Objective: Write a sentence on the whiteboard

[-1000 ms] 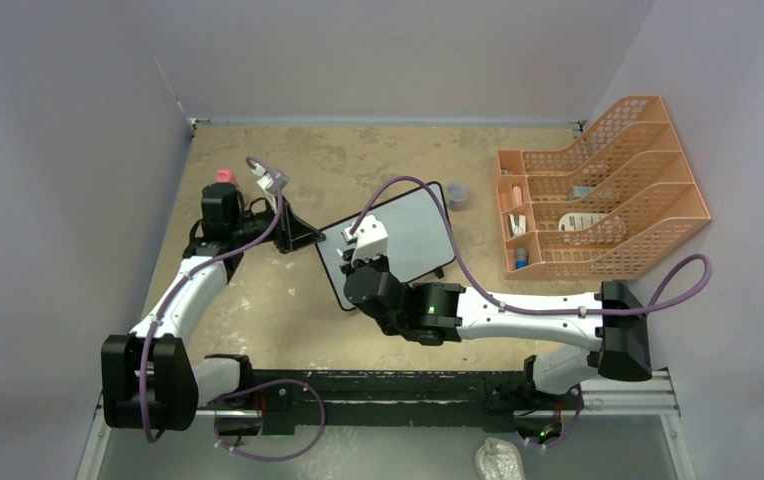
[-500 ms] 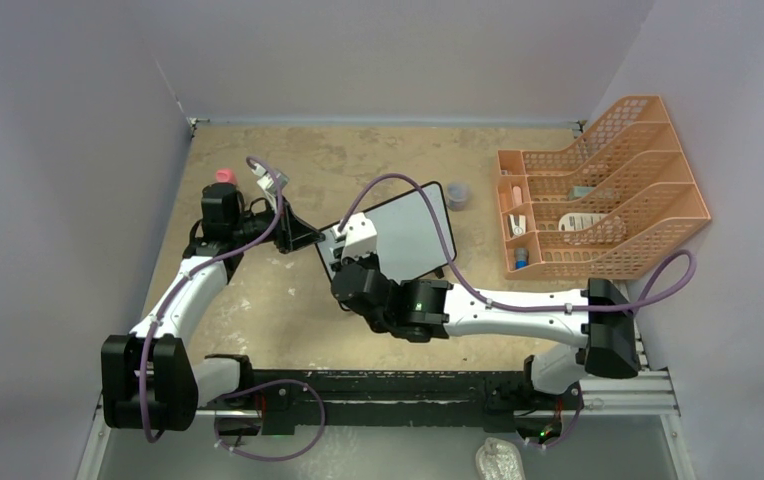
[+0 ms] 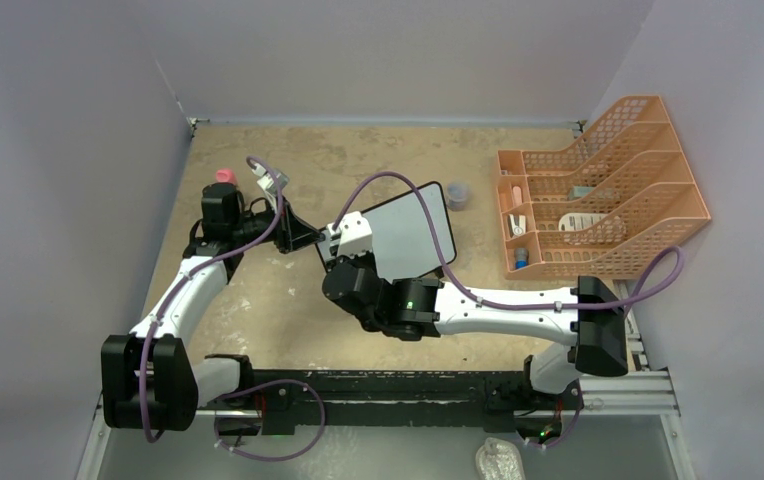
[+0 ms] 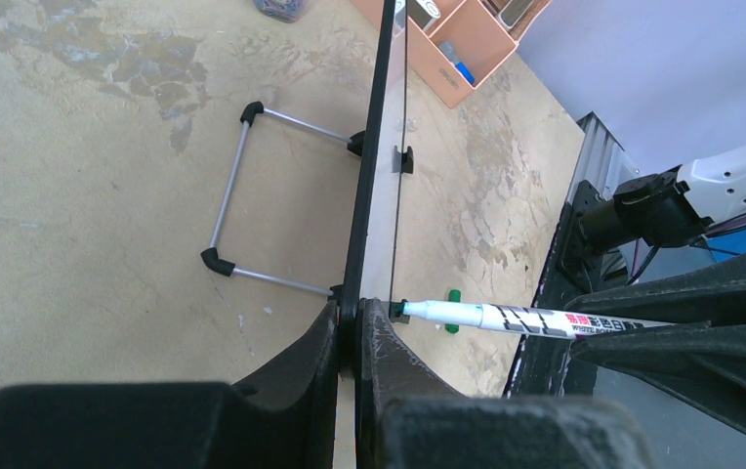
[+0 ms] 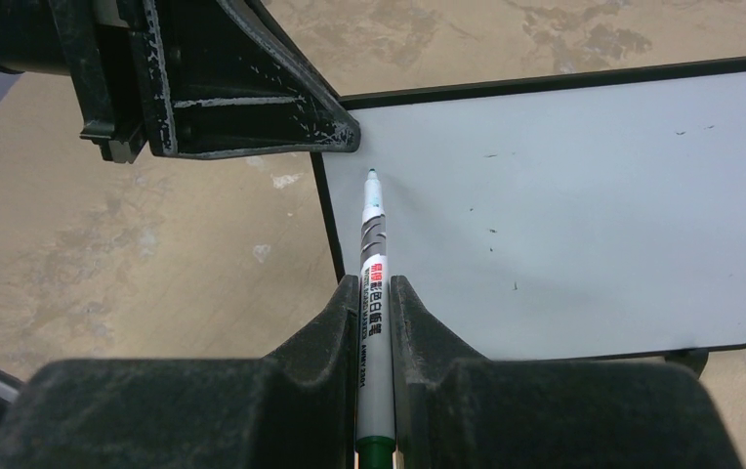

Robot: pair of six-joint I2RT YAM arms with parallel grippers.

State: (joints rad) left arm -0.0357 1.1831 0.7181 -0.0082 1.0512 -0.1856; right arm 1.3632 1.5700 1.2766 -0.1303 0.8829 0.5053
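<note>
— So, where do things stand?
— The left gripper (image 4: 352,324) is clamped on the whiteboard (image 5: 584,195) at its edge, holding it upright. The right gripper (image 5: 377,293) pinches the marker (image 5: 373,234), with its tip at the board's corner, just beside that clamp. No sentence shows yet.
— Risks?
— Pressing hard could, I think, tilt the board in the clamp. Starting this close might also drag the tip into those fingers.

Items counted, top view:

- One whiteboard (image 3: 413,235), centre.
- One marker (image 5: 371,210).
- Two robot arms: the left arm (image 3: 183,290) and the right arm (image 3: 508,312).
- Two grippers: the left gripper (image 4: 350,318) and the right gripper (image 5: 373,285).
- One orange desk organiser (image 3: 648,215), upper right.
- One pink item (image 3: 224,176), upper left.
- One small clear pot (image 3: 457,195), near the whiteboard's upper right corner.
- One crumpled clear bag (image 3: 503,462), bottom edge.
</note>
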